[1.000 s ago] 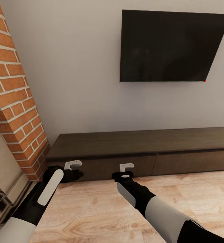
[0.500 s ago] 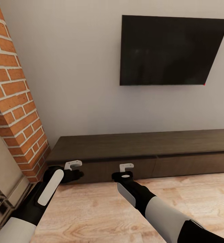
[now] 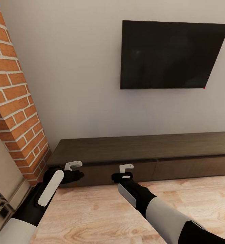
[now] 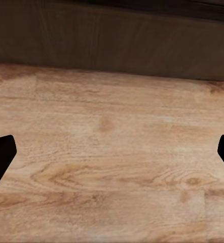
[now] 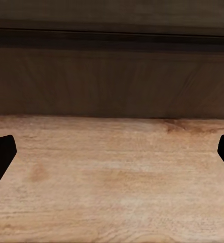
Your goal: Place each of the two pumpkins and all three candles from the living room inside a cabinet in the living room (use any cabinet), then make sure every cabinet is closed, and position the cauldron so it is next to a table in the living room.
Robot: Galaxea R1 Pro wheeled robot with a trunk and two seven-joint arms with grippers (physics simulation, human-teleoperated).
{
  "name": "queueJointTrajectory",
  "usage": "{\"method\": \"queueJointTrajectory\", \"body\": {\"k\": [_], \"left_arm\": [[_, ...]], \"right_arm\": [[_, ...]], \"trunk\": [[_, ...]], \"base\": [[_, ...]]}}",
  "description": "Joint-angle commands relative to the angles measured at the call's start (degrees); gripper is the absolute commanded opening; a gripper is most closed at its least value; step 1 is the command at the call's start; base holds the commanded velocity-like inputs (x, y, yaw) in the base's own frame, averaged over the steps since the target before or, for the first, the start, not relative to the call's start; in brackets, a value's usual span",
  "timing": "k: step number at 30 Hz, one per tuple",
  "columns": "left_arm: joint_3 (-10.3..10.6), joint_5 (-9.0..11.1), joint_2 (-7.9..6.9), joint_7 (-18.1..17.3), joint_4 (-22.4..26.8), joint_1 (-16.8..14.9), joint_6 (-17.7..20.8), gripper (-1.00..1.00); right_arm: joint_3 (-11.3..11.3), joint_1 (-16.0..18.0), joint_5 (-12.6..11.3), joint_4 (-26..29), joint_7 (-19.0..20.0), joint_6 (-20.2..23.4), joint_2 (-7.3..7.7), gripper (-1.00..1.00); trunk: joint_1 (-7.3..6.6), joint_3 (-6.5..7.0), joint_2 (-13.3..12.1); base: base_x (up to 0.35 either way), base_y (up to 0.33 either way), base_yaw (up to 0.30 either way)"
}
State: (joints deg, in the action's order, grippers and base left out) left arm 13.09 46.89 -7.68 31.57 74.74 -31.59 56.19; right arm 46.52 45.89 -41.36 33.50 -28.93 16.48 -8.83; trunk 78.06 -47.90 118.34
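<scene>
The cabinet (image 3: 149, 154) runs long and low along the grey wall, its left end near the brick column (image 3: 14, 101) and its right end cut off by the head view's edge. Two drawer fronts can be counted on its face, both flush and shut, with a seam between them; its top is bare. Above it hangs one dark television (image 3: 171, 54).

In front of the cabinet lies an open strip of pale wooden floor (image 3: 92, 213), reaching from the brick column across to the right side of the view.

The left gripper (image 3: 79, 175) hangs low, just in front of the cabinet's left end, near the brick corner. The right gripper (image 3: 123, 176) hangs before the left drawer front. In each wrist view, two dark fingertips (image 4: 0, 159) (image 5: 0, 159) sit at opposite edges with floor and the cabinet's lower front between them, so both claws are spread wide and grip nothing.
</scene>
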Motion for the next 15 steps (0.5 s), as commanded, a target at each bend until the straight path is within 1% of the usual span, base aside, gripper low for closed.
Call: {"method": "queueJointTrajectory", "body": {"k": [1, 15], "left_arm": [[0.15, 0.57, -0.06, 0.60, 0.05, -0.05, 0.06, 1.00], [0.10, 0.49, -0.05, 0.60, 0.05, -0.05, 0.06, 1.00]], "right_arm": [[0.33, 0.07, -0.35, 0.08, -0.44, 0.21, 0.04, 1.00], [0.38, 0.07, -0.39, 0.01, -0.42, 0.13, -0.13, 1.00]], "trunk": [[-0.23, 0.13, -0.39], [-3.31, 2.64, -6.00]], "base": [[0.000, 0.000, 0.000], [0.000, 0.000, 0.000]]}}
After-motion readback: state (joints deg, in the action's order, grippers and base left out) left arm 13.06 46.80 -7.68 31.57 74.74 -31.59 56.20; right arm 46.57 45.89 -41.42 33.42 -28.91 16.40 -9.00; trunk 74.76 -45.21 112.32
